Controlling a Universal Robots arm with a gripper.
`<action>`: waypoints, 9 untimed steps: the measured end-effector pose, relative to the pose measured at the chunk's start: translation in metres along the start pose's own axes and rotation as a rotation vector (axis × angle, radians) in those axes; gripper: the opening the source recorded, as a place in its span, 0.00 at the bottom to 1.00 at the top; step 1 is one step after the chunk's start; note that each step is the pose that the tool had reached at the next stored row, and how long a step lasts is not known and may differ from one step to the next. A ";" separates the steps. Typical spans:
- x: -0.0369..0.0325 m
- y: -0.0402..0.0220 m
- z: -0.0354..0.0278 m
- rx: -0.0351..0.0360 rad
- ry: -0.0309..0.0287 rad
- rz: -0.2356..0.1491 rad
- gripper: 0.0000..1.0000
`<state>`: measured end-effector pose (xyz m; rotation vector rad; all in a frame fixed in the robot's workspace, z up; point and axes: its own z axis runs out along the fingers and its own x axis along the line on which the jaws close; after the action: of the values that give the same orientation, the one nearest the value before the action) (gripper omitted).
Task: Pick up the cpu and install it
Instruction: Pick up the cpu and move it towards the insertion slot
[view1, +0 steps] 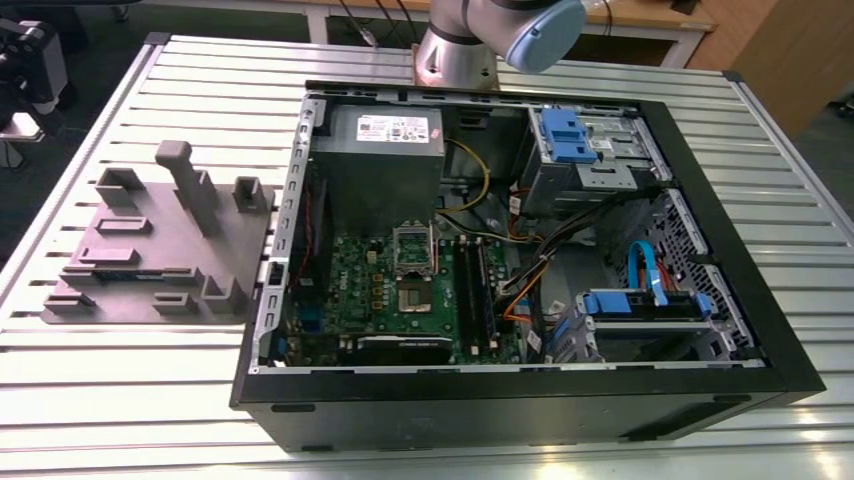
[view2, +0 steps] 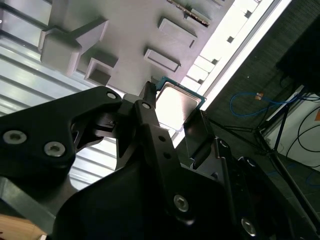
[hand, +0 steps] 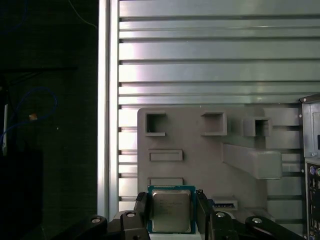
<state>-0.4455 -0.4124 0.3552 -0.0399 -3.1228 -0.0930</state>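
The pincer (hand: 172, 201) is closed on the cpu (hand: 171, 212), with one finger (hand: 141, 205) pressed against each of two opposite edges and the chip's metal top exposed between them in both wrist views. The cpu sits over the near edge of the grey fixture plate (hand: 200, 160); it is held up clear of the plate. In the exterior view, the plate (view1: 147, 255) lies on the slatted tabletop (view1: 134, 380) just beside the open PC case (view1: 534, 400), on the exterior view's left, and the motherboard socket (view1: 411, 290) inside the case stands open.
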 end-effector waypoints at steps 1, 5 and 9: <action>0.0000 0.0000 -0.0002 0.0000 0.0000 0.000 0.47; 0.0000 0.0002 -0.0025 0.0000 -0.0001 0.000 0.47; 0.0001 0.0002 -0.0029 0.0000 -0.0001 0.000 0.47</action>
<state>-0.4455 -0.4123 0.3581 -0.0399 -3.1229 -0.0930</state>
